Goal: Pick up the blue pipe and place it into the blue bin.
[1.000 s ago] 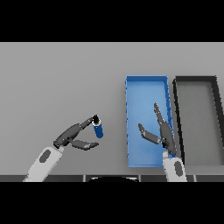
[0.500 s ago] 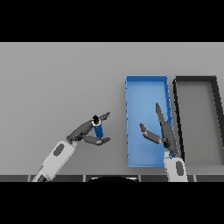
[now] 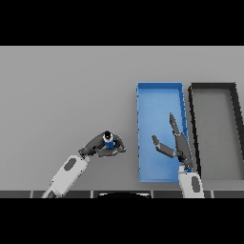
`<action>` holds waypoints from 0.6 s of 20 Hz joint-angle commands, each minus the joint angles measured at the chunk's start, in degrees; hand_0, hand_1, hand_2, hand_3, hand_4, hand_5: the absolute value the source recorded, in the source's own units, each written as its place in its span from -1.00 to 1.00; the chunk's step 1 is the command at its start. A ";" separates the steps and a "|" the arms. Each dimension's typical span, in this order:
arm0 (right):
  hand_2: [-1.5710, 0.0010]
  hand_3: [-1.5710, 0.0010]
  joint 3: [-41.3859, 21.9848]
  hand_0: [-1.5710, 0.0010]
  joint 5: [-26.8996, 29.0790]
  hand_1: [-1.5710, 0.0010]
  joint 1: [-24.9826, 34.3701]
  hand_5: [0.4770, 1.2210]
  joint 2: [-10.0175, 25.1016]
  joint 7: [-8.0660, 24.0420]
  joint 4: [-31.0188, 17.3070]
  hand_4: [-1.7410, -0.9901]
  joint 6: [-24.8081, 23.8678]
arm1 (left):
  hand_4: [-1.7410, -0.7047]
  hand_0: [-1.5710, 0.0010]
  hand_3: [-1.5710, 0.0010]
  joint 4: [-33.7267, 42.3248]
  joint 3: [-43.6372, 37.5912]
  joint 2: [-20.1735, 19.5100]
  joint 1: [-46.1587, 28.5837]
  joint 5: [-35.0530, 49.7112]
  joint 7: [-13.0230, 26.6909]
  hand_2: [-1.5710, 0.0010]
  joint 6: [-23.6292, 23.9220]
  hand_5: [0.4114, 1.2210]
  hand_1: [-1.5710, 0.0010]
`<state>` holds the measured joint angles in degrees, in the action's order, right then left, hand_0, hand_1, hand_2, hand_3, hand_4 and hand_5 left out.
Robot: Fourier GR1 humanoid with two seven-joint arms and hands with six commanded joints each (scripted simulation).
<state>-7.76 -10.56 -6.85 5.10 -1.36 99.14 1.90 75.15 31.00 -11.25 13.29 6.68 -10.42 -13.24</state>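
Observation:
The blue pipe (image 3: 109,140) stands nearly end-on in the head view, its dark top toward me. My left hand (image 3: 100,146) is shut on it, fingers and thumb curled round its body, left of the blue bin (image 3: 159,101). The bin is a long blue tray lying at centre right. My right hand (image 3: 175,143) hovers over the bin's near right part with straight spread fingers, holding nothing.
A dark grey bin (image 3: 215,90) lies directly right of the blue bin, their long sides almost touching. Grey tabletop (image 3: 66,90) stretches to the left and behind.
My left hand has moved to the right and closed round the blue pipe. The right hand has stayed in place.

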 commanded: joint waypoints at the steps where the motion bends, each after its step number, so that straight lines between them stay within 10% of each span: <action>1: 1.00 1.00 -0.26 1.00 -0.54 1.00 -0.10 -0.66 -0.01 -0.12 0.04 0.45 -0.19 | -0.78 -0.56 -0.56 -0.20 0.57 0.58 0.19 -0.79 -0.09 -0.65 0.97 0.70 -0.63; 12: 1.00 1.00 0.38 1.00 -0.70 1.00 0.58 -0.66 0.71 -0.12 0.25 0.54 -0.46 | -0.98 -0.96 -0.87 11.46 0.84 1.63 0.89 1.63 1.19 -0.97 3.88 0.97 -0.97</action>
<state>-7.39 -11.26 -6.27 5.81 -1.41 99.39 1.46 86.63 31.85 -9.62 14.19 8.40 -9.47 -9.52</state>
